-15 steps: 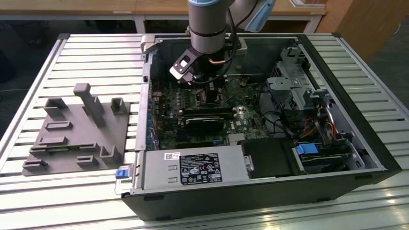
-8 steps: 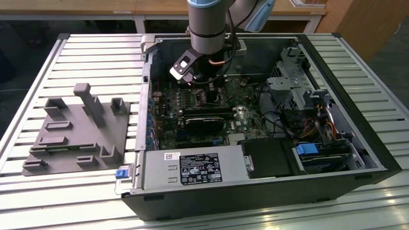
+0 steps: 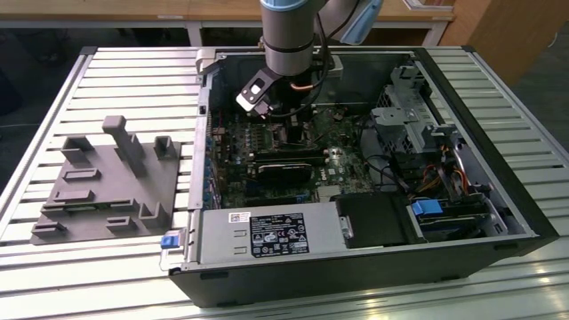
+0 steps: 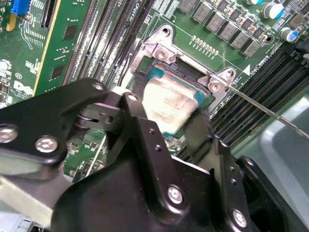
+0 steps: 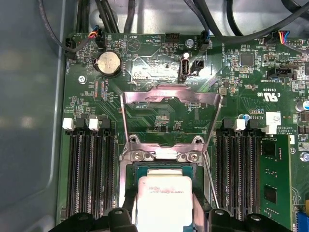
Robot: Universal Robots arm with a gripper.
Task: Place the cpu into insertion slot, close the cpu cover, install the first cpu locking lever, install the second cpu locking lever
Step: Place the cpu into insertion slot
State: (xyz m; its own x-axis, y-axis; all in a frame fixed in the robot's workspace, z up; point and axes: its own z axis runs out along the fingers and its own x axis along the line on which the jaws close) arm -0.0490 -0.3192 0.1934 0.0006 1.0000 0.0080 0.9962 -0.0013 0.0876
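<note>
Exterior view: a robot arm reaches down into an open computer case that lies on its side on a slatted metal bench
Beside the case: a grey moulded fixture sits on the bench at the exterior view's left, well apart from the arm
Inside the case: a green circuit board lines the floor, and a silver power supply box runs along the near wall
End effector: in both wrist views the end effector has two black fingers clenched on opposite edges of the cpu, grasping it
Cpu: the cpu is pale face up between the fingers, right over the socket; whether it is fully seated cannot be told
Insertion slot: the insertion slot shows as a dark, teal-edged rim around the cpu, set in the board between two banks of long black memory slots
Cpu cover: the cpu cover, a silvery frame with a square cut-out, is swung up on its hinge and stands open on the side of the socket away from the fingers
Locking lever: a thin metal locking lever slants away from one hinge corner of the socket, passing close to one finger
Nearby on the board: a round coin battery sits beyond the open cover
</note>
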